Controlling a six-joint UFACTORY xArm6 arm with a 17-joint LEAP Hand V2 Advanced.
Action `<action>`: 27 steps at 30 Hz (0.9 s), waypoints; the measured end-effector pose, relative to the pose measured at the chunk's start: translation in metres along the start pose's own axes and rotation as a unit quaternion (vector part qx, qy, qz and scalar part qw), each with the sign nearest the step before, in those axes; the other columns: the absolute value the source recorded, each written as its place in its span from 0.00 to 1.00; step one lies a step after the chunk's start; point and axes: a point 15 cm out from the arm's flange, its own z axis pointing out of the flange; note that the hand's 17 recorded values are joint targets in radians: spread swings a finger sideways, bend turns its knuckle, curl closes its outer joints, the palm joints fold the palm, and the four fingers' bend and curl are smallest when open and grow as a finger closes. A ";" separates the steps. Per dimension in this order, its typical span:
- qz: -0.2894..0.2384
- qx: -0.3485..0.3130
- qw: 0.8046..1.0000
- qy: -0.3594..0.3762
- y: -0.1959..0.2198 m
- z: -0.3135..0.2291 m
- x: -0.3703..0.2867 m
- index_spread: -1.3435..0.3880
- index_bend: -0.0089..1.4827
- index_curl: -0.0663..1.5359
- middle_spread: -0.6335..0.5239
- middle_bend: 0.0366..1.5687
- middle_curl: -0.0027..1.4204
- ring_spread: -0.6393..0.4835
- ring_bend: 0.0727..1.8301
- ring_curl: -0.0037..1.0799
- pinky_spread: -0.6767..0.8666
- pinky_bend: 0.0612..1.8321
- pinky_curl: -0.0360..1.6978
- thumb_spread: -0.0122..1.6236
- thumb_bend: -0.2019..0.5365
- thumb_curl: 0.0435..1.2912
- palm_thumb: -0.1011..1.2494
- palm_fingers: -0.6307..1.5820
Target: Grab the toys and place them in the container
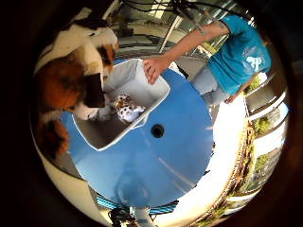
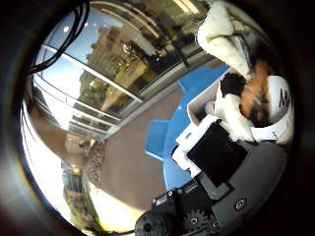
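Observation:
A plush toy (image 1: 71,80) in white, orange and black fills the space close to my palm, hanging above the white container (image 1: 135,78). My right hand (image 2: 216,162) shows its white and black parts pressed against that plush toy (image 2: 246,93), with fingers curled on it. A small spotted toy (image 1: 127,109) lies on the container's floor. The container stands on a round blue table (image 1: 165,161).
A person's hand (image 1: 155,68) grips the container's far rim; the person in a teal shirt stands beside the table. The table has a dark hole (image 1: 157,130) at its middle. Blue seats (image 2: 156,138) stand on the pavement by a glass building front.

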 end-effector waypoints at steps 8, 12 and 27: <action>0.003 0.060 0.998 0.018 -0.031 0.060 0.021 0.05 0.33 0.96 0.39 0.84 0.73 0.49 0.84 0.74 0.52 0.87 0.51 0.66 0.23 0.68 0.65 0.64; -0.003 0.079 0.997 0.026 -0.036 0.102 0.029 0.07 0.37 0.90 0.42 0.74 0.65 0.57 0.72 0.64 0.57 0.77 0.47 0.67 0.22 0.61 0.63 0.67; -0.115 0.043 0.992 0.012 -0.016 0.140 -0.011 0.38 0.07 0.56 0.52 0.16 0.33 0.78 0.37 0.34 0.73 0.64 0.35 0.69 0.21 0.39 0.46 0.25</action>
